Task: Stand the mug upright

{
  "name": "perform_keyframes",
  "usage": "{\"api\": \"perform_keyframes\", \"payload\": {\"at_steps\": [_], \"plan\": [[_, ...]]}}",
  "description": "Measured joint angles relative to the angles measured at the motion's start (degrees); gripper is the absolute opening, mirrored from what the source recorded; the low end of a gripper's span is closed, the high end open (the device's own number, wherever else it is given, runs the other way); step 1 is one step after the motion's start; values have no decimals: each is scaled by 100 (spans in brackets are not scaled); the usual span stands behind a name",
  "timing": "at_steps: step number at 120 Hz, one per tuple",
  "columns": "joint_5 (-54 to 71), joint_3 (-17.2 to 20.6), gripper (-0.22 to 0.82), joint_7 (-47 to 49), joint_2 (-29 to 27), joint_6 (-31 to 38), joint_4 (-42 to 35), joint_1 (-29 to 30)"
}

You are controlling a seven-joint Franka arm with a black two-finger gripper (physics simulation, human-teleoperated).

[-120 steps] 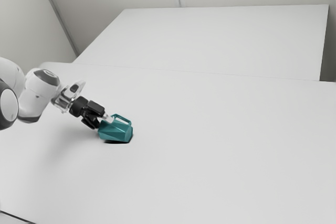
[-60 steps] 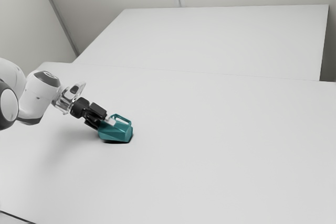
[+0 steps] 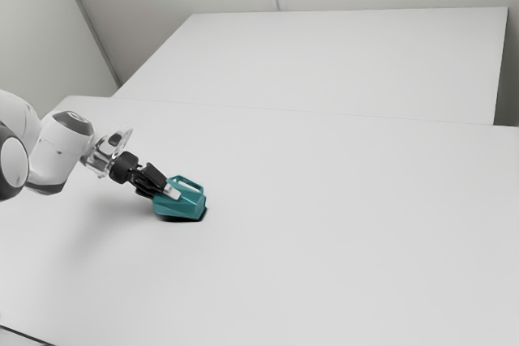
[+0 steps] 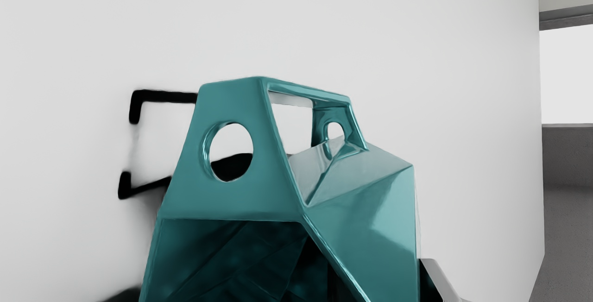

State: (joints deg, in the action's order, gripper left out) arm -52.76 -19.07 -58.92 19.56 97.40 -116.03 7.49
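Observation:
The teal faceted mug (image 3: 185, 203) lies on its side on the white table, its base toward the exterior view's right and its handle raised. My gripper (image 3: 169, 191) reaches down to its mouth end, a pale fingertip over the mug's side. In the wrist view the mug (image 4: 366, 209) shows its dark open mouth and its handle with a round hole. There my gripper (image 4: 387, 290) is shut on the mug's side wall, one finger outside against it; the other is mostly hidden, with a dark edge inside the mouth.
The white table (image 3: 340, 232) extends around the mug. Beyond it, in the exterior view, stands another pale flat surface (image 3: 324, 62) before the walls. Dark shadows (image 4: 162, 96) lie beside the mug's handle in the wrist view.
My gripper has moved slightly toward the mug and its fingers have drawn together on the wall. The mug has shifted very slightly toward the exterior view's right.

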Motion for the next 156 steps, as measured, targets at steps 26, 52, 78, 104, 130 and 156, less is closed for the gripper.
{"api": "perform_keyframes", "payload": {"at_steps": [26,52,78,104,130,156], "plan": [[-30,1,-11,-15,-55,23,5,-37],[-68,-1,-15,-27,-393,23,41,-145],[434,38,-17,35,-1015,167,161,-502],[2262,130,-18,196,-1470,791,349,-1170],[3743,139,-18,315,-1531,1500,282,-1756],[4580,145,-18,411,-1591,2324,-265,-2090]]}}
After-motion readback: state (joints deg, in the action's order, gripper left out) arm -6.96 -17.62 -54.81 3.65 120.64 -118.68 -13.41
